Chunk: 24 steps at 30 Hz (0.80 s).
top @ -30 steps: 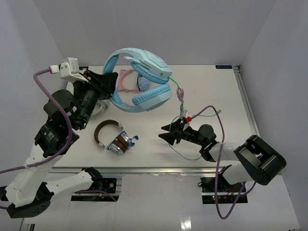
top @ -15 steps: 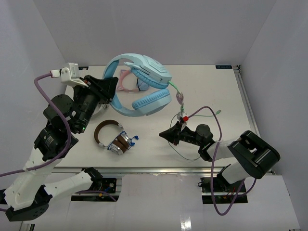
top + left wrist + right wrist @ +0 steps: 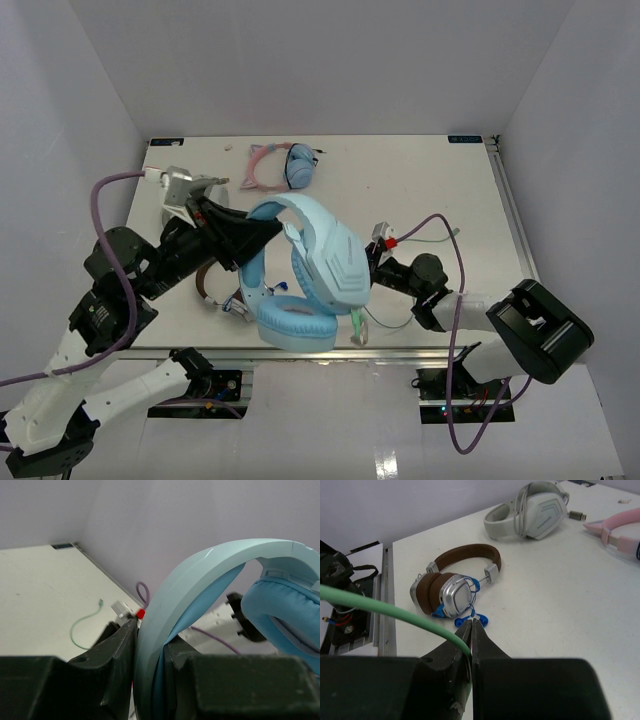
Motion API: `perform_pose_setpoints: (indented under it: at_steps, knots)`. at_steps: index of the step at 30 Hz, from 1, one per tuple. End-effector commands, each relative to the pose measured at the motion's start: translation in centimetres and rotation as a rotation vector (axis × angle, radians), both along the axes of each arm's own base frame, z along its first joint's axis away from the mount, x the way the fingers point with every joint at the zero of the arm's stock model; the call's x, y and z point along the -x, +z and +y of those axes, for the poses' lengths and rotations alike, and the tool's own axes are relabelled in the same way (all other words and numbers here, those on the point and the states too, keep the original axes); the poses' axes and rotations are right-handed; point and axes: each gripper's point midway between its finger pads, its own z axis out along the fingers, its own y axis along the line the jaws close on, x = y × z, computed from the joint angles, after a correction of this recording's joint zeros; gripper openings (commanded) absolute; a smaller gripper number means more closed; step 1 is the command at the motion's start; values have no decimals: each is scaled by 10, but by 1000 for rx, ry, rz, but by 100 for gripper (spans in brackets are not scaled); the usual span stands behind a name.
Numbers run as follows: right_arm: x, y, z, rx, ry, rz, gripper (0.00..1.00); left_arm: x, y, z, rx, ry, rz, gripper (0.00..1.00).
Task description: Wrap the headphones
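The light blue headphones [image 3: 320, 262] are lifted above the table's near middle, with one padded earcup [image 3: 296, 322] hanging low. My left gripper [image 3: 268, 228] is shut on their headband; in the left wrist view the headband [image 3: 200, 580] is pinched between both jaws of the left gripper [image 3: 150, 645], with a blue earcup [image 3: 285, 610] at the right. My right gripper [image 3: 376, 268] sits just right of the headphones and is shut on the pale green cable [image 3: 385, 610], which enters the right gripper [image 3: 471, 626] from the left. More cable loops on the table [image 3: 430, 238].
Brown and silver headphones [image 3: 455, 580] with a blue cable lie ahead of the right gripper, partly hidden under my left arm in the top view [image 3: 208, 285]. A grey pair [image 3: 535, 510] lies beyond. The pink cat-ear pair [image 3: 280, 165] lies at the back.
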Motion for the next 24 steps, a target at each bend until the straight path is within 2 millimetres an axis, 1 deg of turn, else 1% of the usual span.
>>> perform_pose_setpoints:
  at_steps: [1, 3, 4, 6, 7, 9, 10, 11, 14, 16, 18, 20, 23, 24]
  knots:
    - [-13, 55, 6, -70, -7, -199, 8, 52, -19, -49, -42, -443, -8, 0]
    - [-22, 57, 6, -38, -32, -205, 8, 57, -35, -55, -90, -503, -12, 0]
    - [-28, 58, 5, -23, -49, -205, 8, 56, -42, -56, -108, -504, -12, 0]
    - [-45, 74, 6, 7, -88, -222, 8, 49, -63, -55, -166, -469, 6, 0]
    - [-47, 63, 6, 43, -93, -182, 8, 47, -65, -55, -170, -456, 9, 0]
    - [-63, 69, 7, 121, -118, -186, 8, 32, -89, -58, -238, -413, 37, 0]
    - [-71, 76, 7, 153, -131, -196, 8, 26, -102, -59, -274, -394, 54, 0]
    - [-80, 95, 8, 154, -147, -218, 8, 21, -114, -60, -308, -384, 76, 0]
    - [-94, 111, 6, 225, -174, -197, 8, -5, -153, -63, -423, -297, 148, 0]
    - [-100, 101, 2, 311, -175, -137, 8, -26, -175, -56, -501, -198, 173, 0]
    - [-107, 103, -2, 366, -201, -113, 8, -40, -195, -53, -573, -143, 200, 0]
    - [-111, 105, -6, 406, -214, -95, 8, -49, -210, -49, -632, -102, 221, 0]
    - [-119, 110, -8, 447, -233, -52, 8, -60, -226, -45, -710, -60, 259, 0]
    - [-120, 105, -10, 466, -235, -30, 8, -64, -231, -43, -736, -40, 274, 0]
